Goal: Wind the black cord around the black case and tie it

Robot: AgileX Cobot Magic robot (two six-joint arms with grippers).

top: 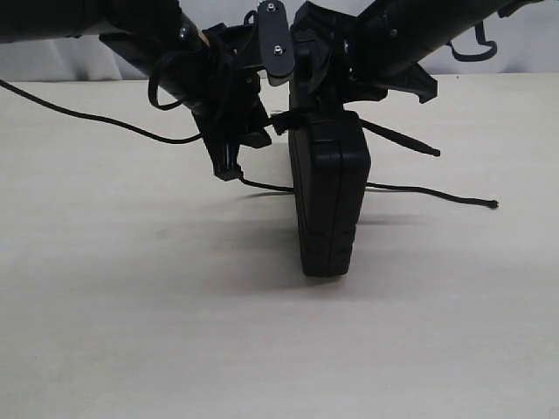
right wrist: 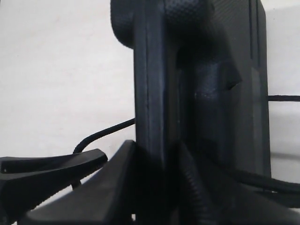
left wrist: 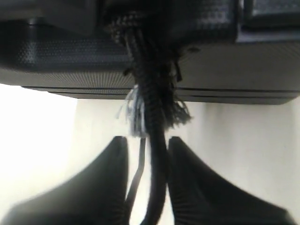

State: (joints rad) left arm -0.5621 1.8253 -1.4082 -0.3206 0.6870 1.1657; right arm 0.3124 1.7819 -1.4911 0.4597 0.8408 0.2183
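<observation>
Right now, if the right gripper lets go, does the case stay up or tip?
Likely tippy: the black case stands on a narrow edge on the table, tall for its footprint. Looks rigid, so it should topple whole. Black cord at its top might tug it.

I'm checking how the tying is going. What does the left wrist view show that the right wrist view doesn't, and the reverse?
Only the left wrist view: the cord's frayed knot against the case, with the cord passing between the left gripper's fingers. Only the right wrist view: the right gripper clamped on the case's edge. Both: the case, some cord and the pale table.
</observation>
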